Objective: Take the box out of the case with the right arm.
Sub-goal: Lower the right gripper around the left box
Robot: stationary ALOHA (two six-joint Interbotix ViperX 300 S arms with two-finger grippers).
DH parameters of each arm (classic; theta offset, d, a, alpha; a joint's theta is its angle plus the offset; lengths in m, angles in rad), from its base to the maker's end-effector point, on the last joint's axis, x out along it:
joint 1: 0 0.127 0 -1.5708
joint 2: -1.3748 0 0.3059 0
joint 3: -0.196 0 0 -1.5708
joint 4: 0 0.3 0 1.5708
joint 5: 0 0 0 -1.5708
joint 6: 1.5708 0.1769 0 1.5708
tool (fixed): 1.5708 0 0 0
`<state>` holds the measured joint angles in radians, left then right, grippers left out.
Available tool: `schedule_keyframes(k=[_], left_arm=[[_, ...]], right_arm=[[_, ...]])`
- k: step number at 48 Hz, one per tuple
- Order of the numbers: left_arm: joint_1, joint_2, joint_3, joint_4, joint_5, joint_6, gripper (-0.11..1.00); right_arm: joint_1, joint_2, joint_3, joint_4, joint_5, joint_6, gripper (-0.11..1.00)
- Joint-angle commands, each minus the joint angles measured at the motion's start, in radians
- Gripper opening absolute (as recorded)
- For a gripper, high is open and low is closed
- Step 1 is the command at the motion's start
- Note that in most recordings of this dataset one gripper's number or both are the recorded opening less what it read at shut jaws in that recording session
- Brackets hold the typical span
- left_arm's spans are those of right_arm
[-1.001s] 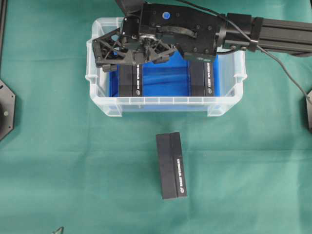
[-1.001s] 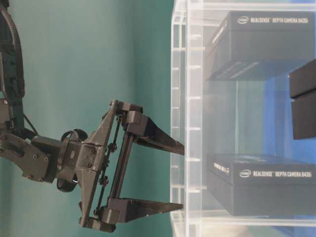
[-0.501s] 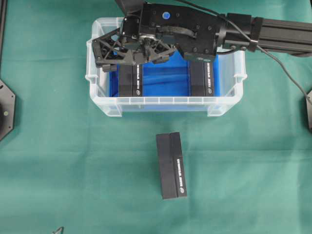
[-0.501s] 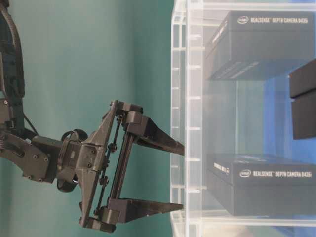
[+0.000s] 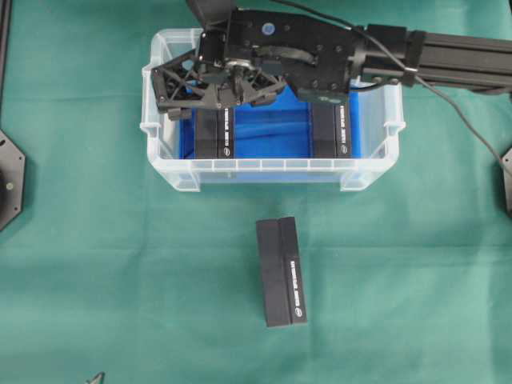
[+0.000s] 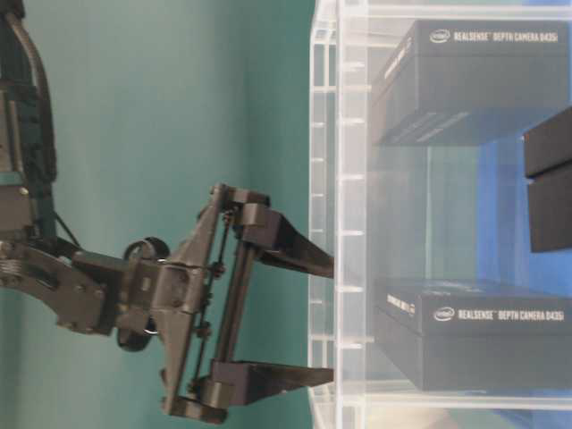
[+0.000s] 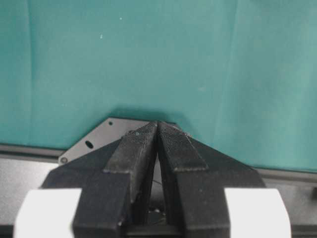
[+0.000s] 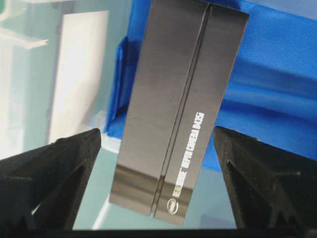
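Note:
The case (image 5: 370, 152) is a clear bin with a blue bottom, standing at the far middle of the green cloth. Two black boxes lie in it, one on the left (image 5: 214, 134) and one on the right (image 5: 331, 132). My right gripper (image 5: 220, 100) hangs open over the left box. In the right wrist view that box (image 8: 178, 99) lies below and between the two spread fingers (image 8: 54, 178), untouched. From table level the right gripper (image 6: 329, 322) has its tips at the case wall (image 6: 323, 179). My left gripper (image 7: 157, 125) is shut and empty over bare cloth.
A third black box (image 5: 282, 270) lies on the cloth in front of the case. The right arm (image 5: 448, 60) stretches across the case's far rim from the right. Dark mounting plates sit at the left edge (image 5: 10, 180) and the right edge (image 5: 507, 180).
The right gripper has shifted slightly over the left box, its body nearer the case in the table-level view. Its jaws stay wide. The boxes have not moved.

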<state>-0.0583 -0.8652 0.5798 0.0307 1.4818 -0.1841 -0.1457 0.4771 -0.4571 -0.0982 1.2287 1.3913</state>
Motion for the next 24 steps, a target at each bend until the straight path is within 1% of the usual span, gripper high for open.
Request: schedule_keyframes(k=[1,18,24], left_arm=[[0.005,0.006,-0.026,0.000,-0.005,0.000,0.02],[0.003,0.006,-0.026,-0.002,-0.005,-0.002,0.02],[0.003,0.006,-0.026,-0.002,-0.005,-0.003,0.02]], right_arm=[[0.002,-0.012,-0.021,-0.002,-0.005,0.002,0.95],[-0.002,0.025,-0.012,-0.002,-0.005,0.003,0.95],[-0.002,0.041,-0.012,0.000,-0.015,0.014,0.95]])
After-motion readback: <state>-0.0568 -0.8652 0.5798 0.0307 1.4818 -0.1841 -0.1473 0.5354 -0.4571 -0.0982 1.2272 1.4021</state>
